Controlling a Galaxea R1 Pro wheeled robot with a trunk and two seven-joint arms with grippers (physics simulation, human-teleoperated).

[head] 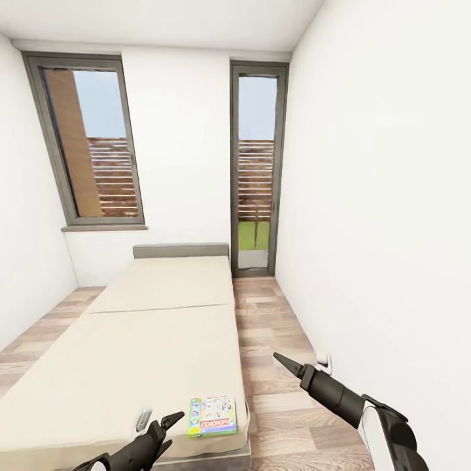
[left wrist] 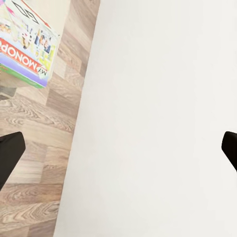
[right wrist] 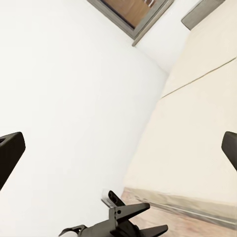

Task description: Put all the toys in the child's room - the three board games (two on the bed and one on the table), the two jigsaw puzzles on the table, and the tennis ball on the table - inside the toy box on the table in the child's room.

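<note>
A green-white board game (head: 212, 415) with a red band lies flat on the bed (head: 131, 340), at its near right corner. In the left wrist view the same game box (left wrist: 27, 42) shows at an angle, with wood floor and white wall beyond it. My left gripper (head: 175, 428) hovers open just left of the box, over the bed's near edge; its fingers (left wrist: 10, 153) stand wide apart. My right gripper (head: 288, 365) is open above the floor to the right of the bed, holding nothing. From the right wrist view I see the beige mattress (right wrist: 197, 123) and the left gripper (right wrist: 123, 217).
A strip of wood floor (head: 275, 340) runs between the bed and the white right wall (head: 392, 229). A tall glass door (head: 256, 176) and a window (head: 95, 144) are in the far wall. A small white part of my right gripper shows against the right wall.
</note>
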